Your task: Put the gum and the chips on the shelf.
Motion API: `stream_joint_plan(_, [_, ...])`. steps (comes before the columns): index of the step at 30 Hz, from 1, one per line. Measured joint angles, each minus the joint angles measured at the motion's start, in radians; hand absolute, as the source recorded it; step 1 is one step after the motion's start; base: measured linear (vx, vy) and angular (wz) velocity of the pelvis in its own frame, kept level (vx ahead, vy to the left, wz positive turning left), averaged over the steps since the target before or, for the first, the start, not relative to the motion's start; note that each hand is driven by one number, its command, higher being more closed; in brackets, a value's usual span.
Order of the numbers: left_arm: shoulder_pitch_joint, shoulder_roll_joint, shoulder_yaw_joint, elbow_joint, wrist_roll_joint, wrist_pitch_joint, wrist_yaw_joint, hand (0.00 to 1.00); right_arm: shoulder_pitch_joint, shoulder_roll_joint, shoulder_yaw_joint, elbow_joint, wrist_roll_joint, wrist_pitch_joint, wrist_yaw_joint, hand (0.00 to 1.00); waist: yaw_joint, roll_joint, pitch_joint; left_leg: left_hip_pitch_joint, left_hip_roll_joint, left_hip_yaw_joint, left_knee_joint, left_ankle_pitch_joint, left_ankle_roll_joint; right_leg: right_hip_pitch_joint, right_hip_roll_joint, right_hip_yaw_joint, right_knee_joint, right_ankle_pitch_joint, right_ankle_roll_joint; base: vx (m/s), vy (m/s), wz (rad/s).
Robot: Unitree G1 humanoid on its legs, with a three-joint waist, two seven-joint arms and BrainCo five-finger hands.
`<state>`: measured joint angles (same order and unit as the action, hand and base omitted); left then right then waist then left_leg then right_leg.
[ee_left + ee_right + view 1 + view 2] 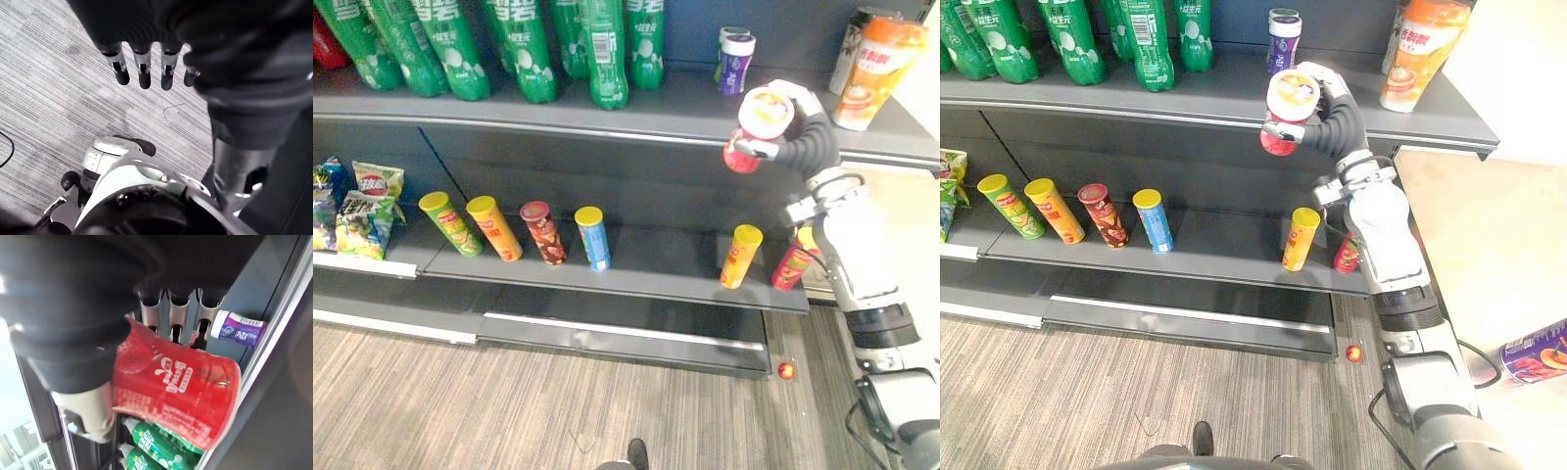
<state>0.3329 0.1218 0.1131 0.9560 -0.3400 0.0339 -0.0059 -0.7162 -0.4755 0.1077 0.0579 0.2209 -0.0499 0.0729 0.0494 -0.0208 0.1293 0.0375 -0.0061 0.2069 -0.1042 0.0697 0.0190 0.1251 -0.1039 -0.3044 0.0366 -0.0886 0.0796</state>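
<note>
Red plastic tub of gum with a white lid [762,116], tilted with the lid up, sits clamped in the robot's right hand [795,98], silver fingers [178,308] curled over its top and the thumb under its red side. The hand holds it at the front edge of the dark grey top shelf [685,103]; whether the tub touches the shelf cannot be told. Just behind it on that shelf stands a small purple tub with a white lid [736,61]. A tall orange-and-white cup [876,69] stands further right, and a row of green plastic bottles [524,49] lines the shelf to the left.

On the lower dark shelf [646,259], a yellow chip tube [740,256] and a red chip tube [792,266] stand beneath the raised arm. Four more tubes, green [450,223], orange [494,227], dark red [543,232] and blue [593,238], stand in a line further left, with printed snack bags [367,211] at the far end.

A purple chip tube [1538,354] lies on its side on the pale table top, well apart from the shelves. A small red ball [786,370] rests on the carpet by the shelf's base.

The left hand [142,68] hangs over the grey striped carpet [49,88], fingers straight and holding nothing.
</note>
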Motion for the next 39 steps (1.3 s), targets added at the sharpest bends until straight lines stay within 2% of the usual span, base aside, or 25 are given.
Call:
stream_joint_plan(2, [-0.005, 0.0, -0.001, 0.001, 0.0, 0.002, 0.0, 0.0, -0.026, -0.004, 0.015, 0.01, 0.017, 0.007, -0.004, 1.0, 0.007, 0.002, -0.001, -0.001, 0.003, -0.002, 0.0, 0.004, -0.001, 0.001, 0.002, -0.004, -0.001, 0.001, -0.002, -0.04, -0.015, 0.04])
stream_joint_plan(10, [-0.019, 0.011, -0.022, 0.001, 0.0, 0.032, 0.001, 0.0, -0.137, -0.021, 0.061, 0.157, 0.014, 0.087, -0.053, 1.0, 0.019, 0.008, -0.011, -0.015, 0.005, -0.027, 0.0, 0.017, -0.003, 0.002, 0.008, -0.029, -0.006, 0.004, -0.006, 0.0, -0.004, 0.09])
stream_joint_plan(13, [-0.027, 0.013, -0.03, -0.002, 0.0, 0.04, 0.001, 0.0, -0.175, -0.022, 0.067, 0.266, 0.014, 0.107, -0.082, 1.0, 0.039, 0.008, -0.011, -0.016, 0.008, -0.03, 0.0, 0.025, 0.0, 0.005, 0.013, -0.033, -0.012, 0.008, -0.01, 0.01, -0.008, 0.04])
stream_joint_plan(24, [-0.027, 0.018, -0.038, -0.013, -0.002, 0.057, 0.001, 0.0, -0.29, -0.067, 0.099, 0.48, 0.015, 0.11, -0.117, 1.0, 0.051, 0.009, -0.011, -0.02, 0.019, -0.06, 0.0, 0.038, -0.012, 0.017, 0.027, -0.062, -0.019, 0.012, -0.017, -0.01, -0.007, 0.07])
stream_joint_plan(30, [-0.035, 0.02, -0.05, -0.02, -0.007, 0.064, 0.001, 0.0, -0.34, -0.129, 0.101, 0.553, 0.015, 0.111, -0.14, 1.0, 0.065, 0.016, -0.002, -0.035, 0.02, -0.079, 0.0, 0.041, -0.013, 0.014, 0.033, -0.08, -0.028, 0.011, -0.017, -0.01, 0.001, 0.09])
stream_joint_plan(39, [-0.058, 0.029, -0.078, -0.041, -0.009, 0.065, 0.0, 0.0, -0.437, -0.137, 0.108, 0.599, 0.016, 0.09, -0.157, 1.0, 0.073, 0.024, 0.054, -0.054, 0.022, -0.084, 0.0, 0.051, -0.014, -0.002, 0.036, -0.089, -0.028, 0.011, -0.02, 0.04, -0.006, 0.02])
